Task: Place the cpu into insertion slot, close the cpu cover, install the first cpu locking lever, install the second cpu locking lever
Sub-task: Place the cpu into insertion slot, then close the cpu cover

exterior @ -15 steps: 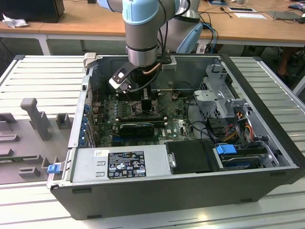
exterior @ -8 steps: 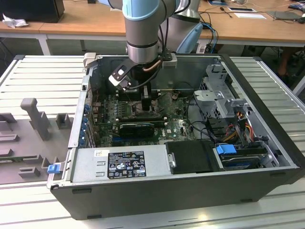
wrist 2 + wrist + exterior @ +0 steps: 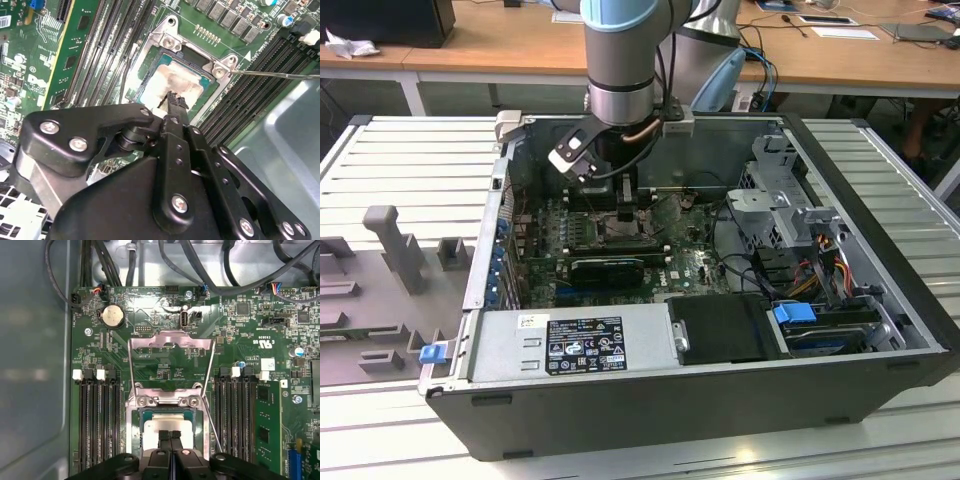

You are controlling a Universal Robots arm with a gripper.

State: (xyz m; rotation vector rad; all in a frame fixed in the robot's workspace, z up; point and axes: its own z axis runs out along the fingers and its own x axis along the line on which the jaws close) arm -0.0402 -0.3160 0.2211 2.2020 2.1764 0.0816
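- The claw (image 3: 170, 434) is closed: its two black fingertips sit pressed side by side with nothing between them.
- In both wrist views the tips (image 3: 175, 99) point down at the chip (image 3: 167, 424), over the middle of its top. Whether they touch it or hang just above, I cannot tell.
- The fingers are matt black bars with ridged ends, bolted to rounded black links with bright screws.
- The chip (image 3: 167, 80) lies flat in the socket (image 3: 167, 399). It is a square plate with a dull silver-grey metal top, smeared paler in the middle.
- The socket has a shiny metal rim with screw heads at its corners and sits in a green circuit board (image 3: 240, 340).
- The cover (image 3: 170, 342) is swung open away from the chip. It is a thin silvery frame with a large window, hinged at the socket's edge.
- A lever (image 3: 275, 75), a thin bare metal rod, stands free beside the socket, unlatched.
- Long black memory slots (image 3: 95, 415) run along both sides of the socket, and a round silver coin battery (image 3: 112, 316) sits beyond the cover.
- In the exterior view the claw (image 3: 625, 208) reaches into an open grey computer case (image 3: 670, 410), at about 10 o'clock from the case's middle and 1 o'clock from the labelled silver box (image 3: 570, 345).
- The case lies on a ribbed grey desk (image 3: 880, 170).
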